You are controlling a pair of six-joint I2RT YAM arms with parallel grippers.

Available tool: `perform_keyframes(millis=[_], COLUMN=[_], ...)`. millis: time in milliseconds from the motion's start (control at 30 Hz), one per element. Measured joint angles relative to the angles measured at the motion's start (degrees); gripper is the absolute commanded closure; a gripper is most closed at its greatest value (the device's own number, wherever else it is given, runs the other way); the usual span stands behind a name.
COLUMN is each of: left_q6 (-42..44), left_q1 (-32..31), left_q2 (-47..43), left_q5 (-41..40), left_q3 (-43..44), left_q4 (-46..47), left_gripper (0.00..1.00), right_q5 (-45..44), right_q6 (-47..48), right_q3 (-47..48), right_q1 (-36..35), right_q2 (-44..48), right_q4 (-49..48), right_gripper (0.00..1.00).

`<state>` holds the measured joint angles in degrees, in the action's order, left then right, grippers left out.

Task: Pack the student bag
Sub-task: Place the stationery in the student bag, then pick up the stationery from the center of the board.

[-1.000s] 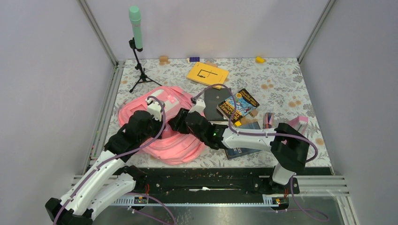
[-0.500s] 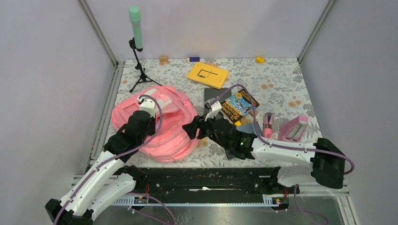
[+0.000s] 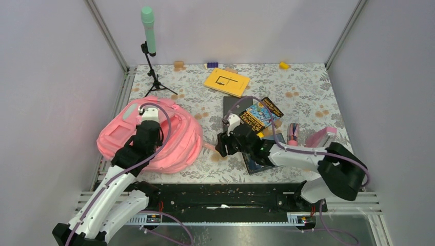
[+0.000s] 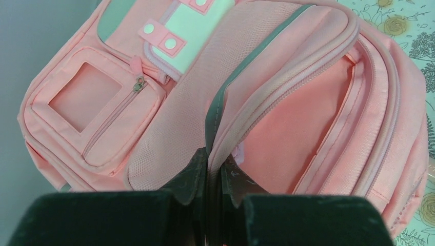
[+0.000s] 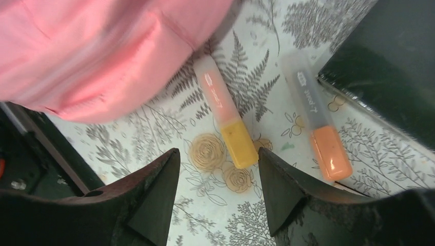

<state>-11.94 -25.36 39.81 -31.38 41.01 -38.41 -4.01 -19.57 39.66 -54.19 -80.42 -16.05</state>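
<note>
I am at the pick-up stage of packing. My left end effector is pinched together on the zip-edged rim of the student bag, which holds the mouth of the main compartment apart so its pink lining shows. My right end effector hangs with its fingers apart, straddling the yellow highlighter on the floral surface. Nothing is between them yet.

An orange highlighter lies just beside the yellow one, with the corner of a dark book beyond it.

The next move, as I judge it, is to drop straight down and close across the yellow barrel without nudging the orange one. Then I would carry it left to the held-open mouth.

The bag sits at the left of the surface, under my left arm. From my right wrist its pink side fills the upper left. The yellow highlighter's capped end reaches the bag's edge, but I cannot tell whether they touch.
</note>
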Motion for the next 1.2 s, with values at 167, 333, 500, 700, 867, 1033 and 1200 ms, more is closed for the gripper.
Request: perform_keyframes(millis=[167,333,500,700,867,1033,1200], left_q6=[-0.1,-0.1,-0.1,-0.1,-0.1,-0.1,-0.1], left_q1=[0.0,0.0,0.0,0.0,0.0,0.0,0.0], left_q2=[0.1,0.2,1.1,1.2,1.3,1.7,1.7], left_q5=[0.0,0.9,1.6,2.4,2.8,3.1,3.3], left_q3=[0.0,0.0,0.0,0.0,0.0,0.0,0.0], left_q4=[-0.7,-0.7,-0.7,-0.7,-0.7,-0.7,-0.7], left_gripper=[1.0,1.0,1.0,1.0,1.0,1.0,1.0], right_q5=[4.4,5.2,4.7,3.1,0.0,-4.2,-6.9], right_q6=[3.0,5.4,8.0,10.1,12.0,14.3,16.3], right_q3=[1.5,6.5,10.9,11.1,11.3,13.5,15.4], right_q1=[0.9,1.0,1.0,1.0,0.1,-2.8,-5.3], right_q2=[-8.2,-13.1,-15.3,-17.8,-19.0,-21.0,-22.0], right_q4=[-0.1,1.6,3.5,6.1,8.8,11.8,13.6], right_gripper=[0.38,0.42,0.42,0.44,0.44,0.44,0.45])
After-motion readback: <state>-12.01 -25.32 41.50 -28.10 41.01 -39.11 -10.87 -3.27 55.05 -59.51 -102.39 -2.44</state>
